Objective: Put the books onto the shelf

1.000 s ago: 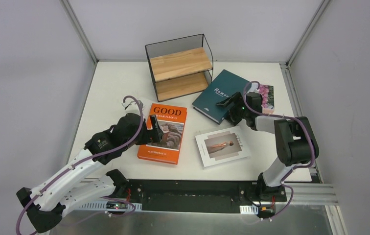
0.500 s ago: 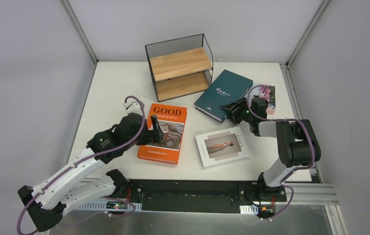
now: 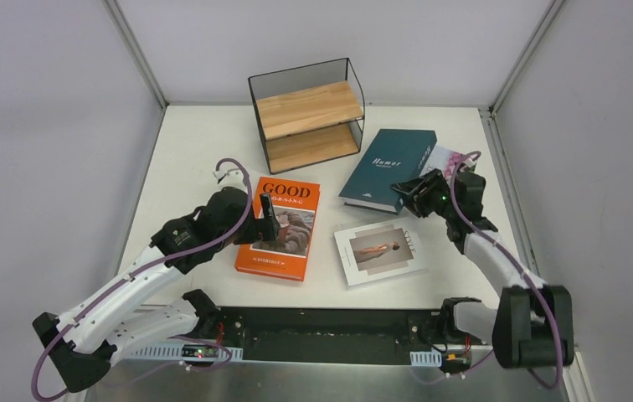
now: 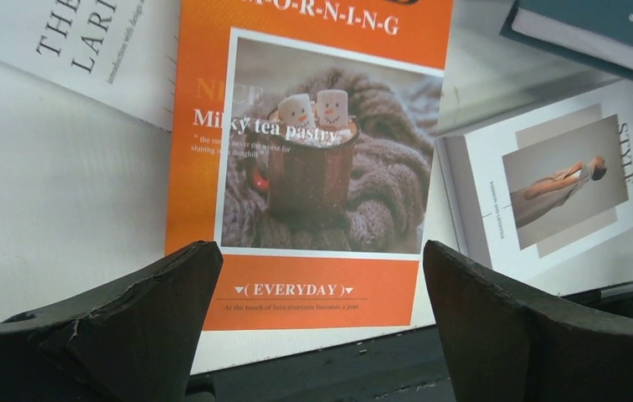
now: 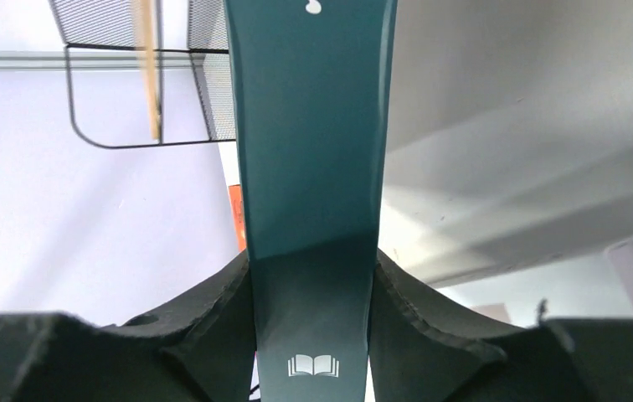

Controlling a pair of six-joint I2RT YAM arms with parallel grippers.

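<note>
Right gripper point(image 3: 420, 186) clamps the dark teal hardcover book point(image 3: 388, 159); left gripper point(image 4: 321, 276) gapes empty. Next, likely: lift it onto the wire-framed wooden shelf point(image 3: 309, 107).

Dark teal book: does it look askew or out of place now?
Yes. The dark teal book lies at a slant to the shelf, beside the pink-flower book. The right pincer is shut on its near edge, so this looks like handling, not damage.

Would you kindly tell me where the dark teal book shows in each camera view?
Top external: dark teal book, right of the shelf.
Left wrist: top right corner, cut off.
Right wrist: centre, clamped in the right gripper.
Shared landmark: orange book, in all three.
</note>
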